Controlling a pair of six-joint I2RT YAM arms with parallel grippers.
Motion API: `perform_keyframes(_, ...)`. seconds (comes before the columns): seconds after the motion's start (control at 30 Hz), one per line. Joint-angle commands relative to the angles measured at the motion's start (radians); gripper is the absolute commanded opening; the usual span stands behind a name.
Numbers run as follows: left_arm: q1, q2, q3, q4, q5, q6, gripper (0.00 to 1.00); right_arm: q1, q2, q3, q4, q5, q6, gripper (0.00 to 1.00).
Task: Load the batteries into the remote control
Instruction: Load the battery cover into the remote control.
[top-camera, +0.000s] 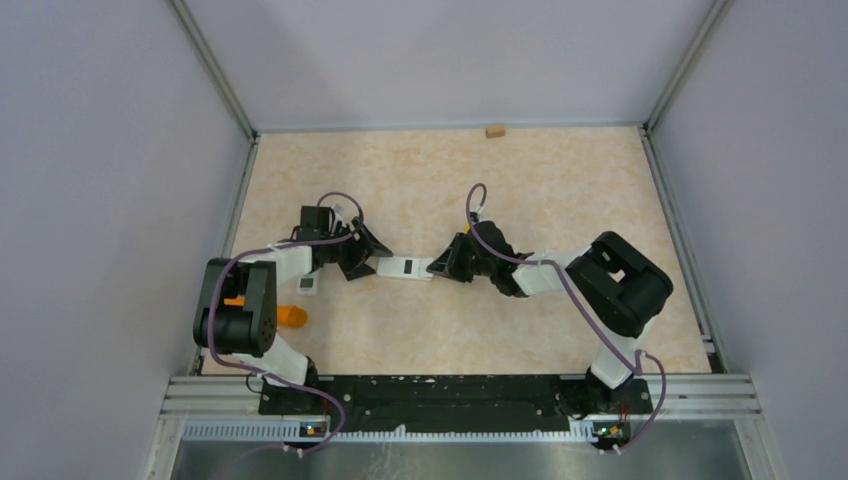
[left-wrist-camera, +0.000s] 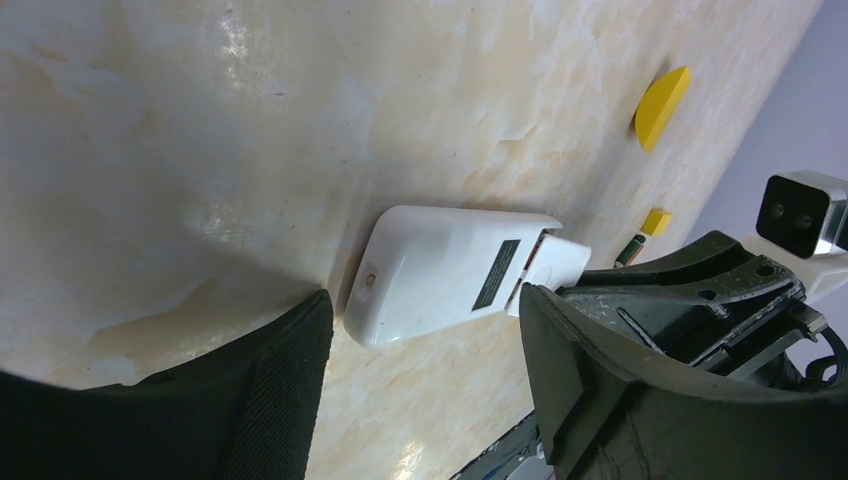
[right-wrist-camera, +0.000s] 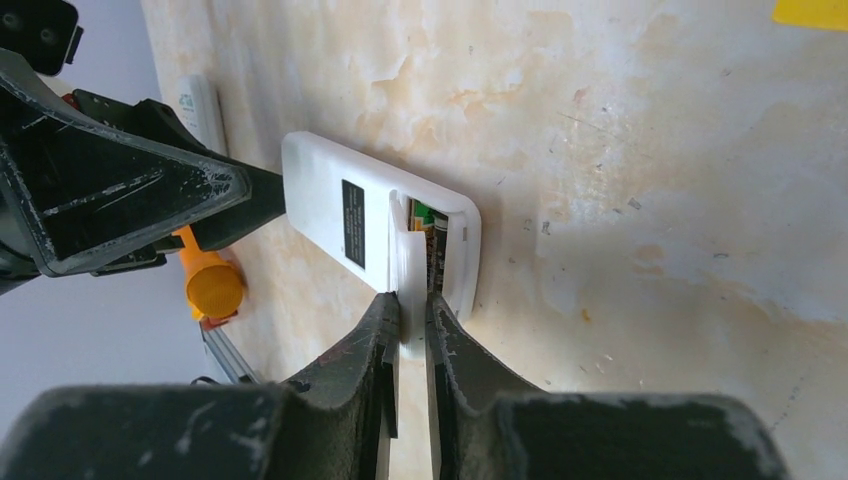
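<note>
Remote (top-camera: 405, 268) mid-counter (top-camera: 520, 180), well off all edges, long axis left-right. Left end effector (left-wrist-camera: 425, 322) spread at one end; right end effector (right-wrist-camera: 411, 322) pinching battery cover (right-wrist-camera: 408, 265).

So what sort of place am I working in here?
Probably a lab robot test cell: plain grey walls in an aluminium frame, a marble-patterned tabletop, a mounting rail at its near edge.

Bright light, glare on tabletop (left-wrist-camera: 235, 45), foreground perhaps blurred.
</note>
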Motion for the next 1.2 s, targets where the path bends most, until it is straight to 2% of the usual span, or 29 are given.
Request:
perform_keyframes(0.0,0.004,0.033,0.008,-0.017,-0.035,0.031,0.72,0.009,-0.001,0.011,0.076,0.019,0.009,0.00)
perform_keyframes(0.37,0.004,0.035,0.011,-0.025,-0.035,0.035,0.71,0.004,0.022,-0.001,0.106,-0.003,0.038,0.00)
perform_keyframes(0.93,0.004,0.034,0.011,-0.029,-0.045,0.039,0.70,-0.002,-0.029,-0.007,-0.067,0.024,0.017,0.00)
perform_keyframes(1.17,0.004,0.036,0.010,-0.029,-0.046,0.039,0.64,-0.005,-0.029,0.003,-0.054,0.022,0.008,0.00)
